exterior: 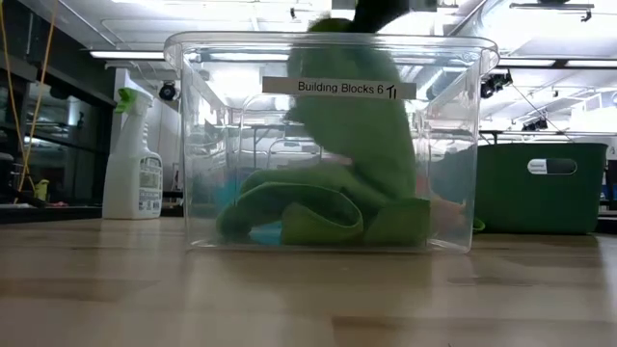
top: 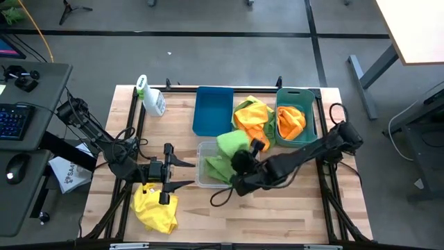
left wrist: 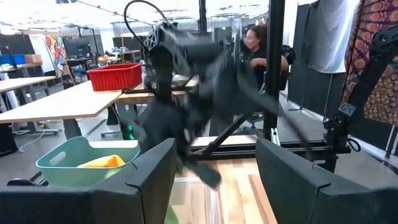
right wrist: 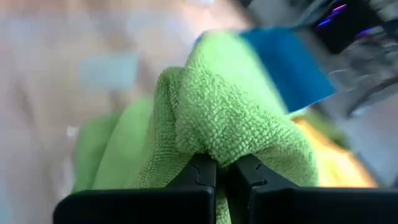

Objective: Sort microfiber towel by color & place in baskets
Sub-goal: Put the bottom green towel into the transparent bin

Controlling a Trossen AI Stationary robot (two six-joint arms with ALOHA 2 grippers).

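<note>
My right gripper [right wrist: 225, 167] is over the clear bin [top: 205, 182] in the middle of the table, shut on a green towel [top: 232, 143]. The low view shows this towel [exterior: 357, 125] hanging into the bin, where more green cloth [exterior: 289, 210] lies on the floor. My left gripper [top: 182, 173] is open, left of the clear bin. A yellow towel [top: 155, 212] lies crumpled on the table by its near edge. Orange, yellow and green towels [top: 252, 118] are heaped between the blue bin [top: 213, 110] and the teal bin [top: 311, 104], which holds an orange towel [top: 291, 122]. My right gripper pinches a bunched fold of the green towel [right wrist: 214, 134] between its two fingers. The towel hangs below the fingers, slack, down inside the clear bin. Its lower end [exterior: 390, 214] reaches the green cloth on the bin's floor.
A white spray bottle with a green top [top: 150, 97] stands at the far left of the table, left of the blue bin. Black frame rails run along the table's left and right edges. A person sits in the room beyond the table [left wrist: 258, 46].
</note>
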